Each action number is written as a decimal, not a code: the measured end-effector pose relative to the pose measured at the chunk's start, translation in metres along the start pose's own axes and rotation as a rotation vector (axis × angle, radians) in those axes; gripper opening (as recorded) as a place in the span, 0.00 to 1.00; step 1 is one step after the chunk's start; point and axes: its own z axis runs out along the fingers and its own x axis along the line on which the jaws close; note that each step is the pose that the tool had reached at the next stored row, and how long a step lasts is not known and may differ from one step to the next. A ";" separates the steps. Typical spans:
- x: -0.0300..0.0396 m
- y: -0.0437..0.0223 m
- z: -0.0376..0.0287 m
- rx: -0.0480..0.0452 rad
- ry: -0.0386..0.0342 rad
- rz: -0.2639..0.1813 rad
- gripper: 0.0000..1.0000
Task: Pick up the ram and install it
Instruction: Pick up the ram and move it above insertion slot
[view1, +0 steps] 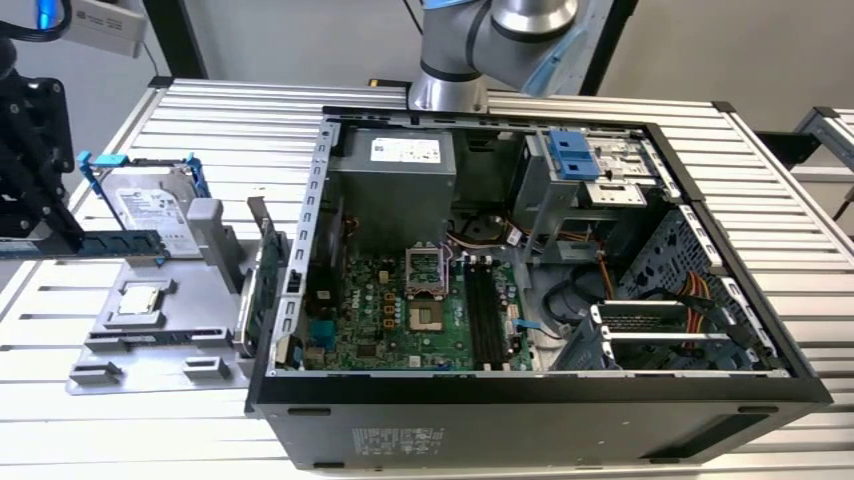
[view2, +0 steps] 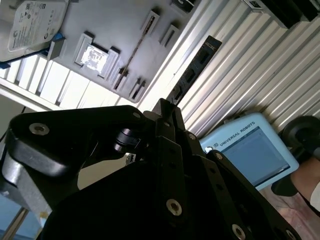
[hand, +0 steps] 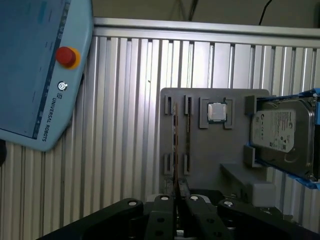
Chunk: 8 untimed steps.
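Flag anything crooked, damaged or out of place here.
Nothing stands out. The ram sits level in the gripper, the hard drive and processor rest in their places on the gray fixture, and the open computer case shows no visible damage.

I see the computer case (view1: 534, 420) on the table (view1: 240, 110), toward the exterior view's right. Inside, the motherboard (view1: 400, 310) lies on the case floor, with the power supply (view1: 394, 170) behind it and the drive cage (view1: 587, 165) beside that. The tray (view1: 200, 300) lies at the exterior view's left, and the expansion card (view1: 271, 280) stands between tray and case. On the tray lies the processor (view1: 140, 300); the hard drive (view1: 140, 205) is at its far side. The ram (view1: 123, 243) is over the tray, held in the gripper (hand: 178, 192). The teach pendant (hand: 35, 75) lies apart from the tray.
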 end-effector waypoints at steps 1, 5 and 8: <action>0.0001 -0.0016 0.0000 -0.0001 0.0000 -0.001 0.00; 0.0003 -0.0078 -0.0002 0.0000 0.0001 -0.005 0.00; 0.0005 -0.0124 -0.0003 -0.0001 0.0003 -0.009 0.00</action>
